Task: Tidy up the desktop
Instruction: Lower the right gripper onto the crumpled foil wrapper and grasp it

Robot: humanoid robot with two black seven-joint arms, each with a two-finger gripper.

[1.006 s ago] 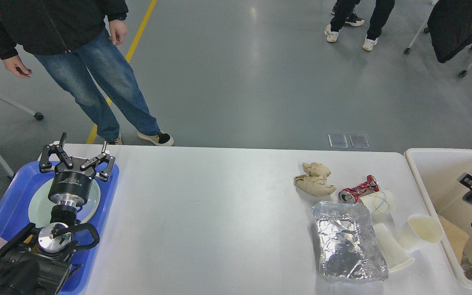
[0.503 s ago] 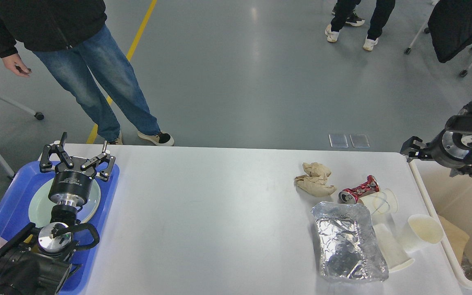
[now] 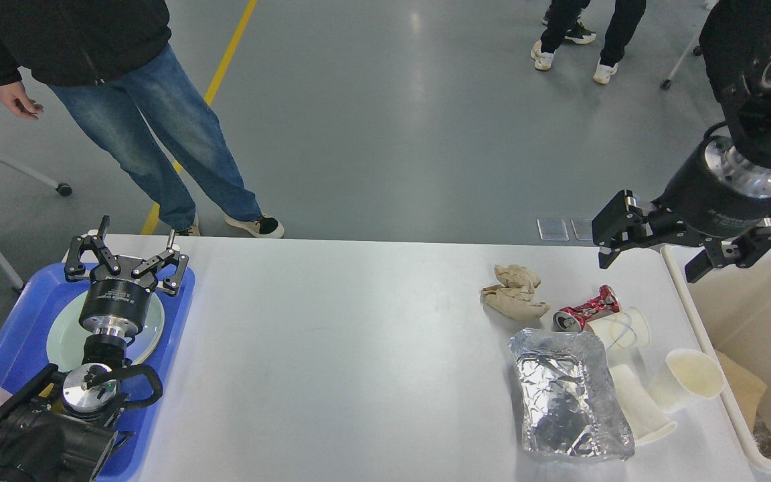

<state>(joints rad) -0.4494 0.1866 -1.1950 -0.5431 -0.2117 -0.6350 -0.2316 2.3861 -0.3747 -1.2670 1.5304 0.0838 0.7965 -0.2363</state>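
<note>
Head view. Your right hand (image 3: 653, 251), a second ago low inside the cream bin (image 3: 770, 321), has risen clear of it and now hangs above the bench's (image 3: 332, 355) far right corner, fingers spread wide and empty. This suggests one drop-off is finished. Litter is left at the right end of the white bench: crumpled brown paper (image 3: 514, 292), crushed red can (image 3: 586, 308), foil tray (image 3: 569, 395), paper cups (image 3: 687, 378). Your left hand (image 3: 126, 258) has not moved; it hovers wide and empty over the plate (image 3: 64, 338) in the blue tray (image 3: 14, 335).
</note>
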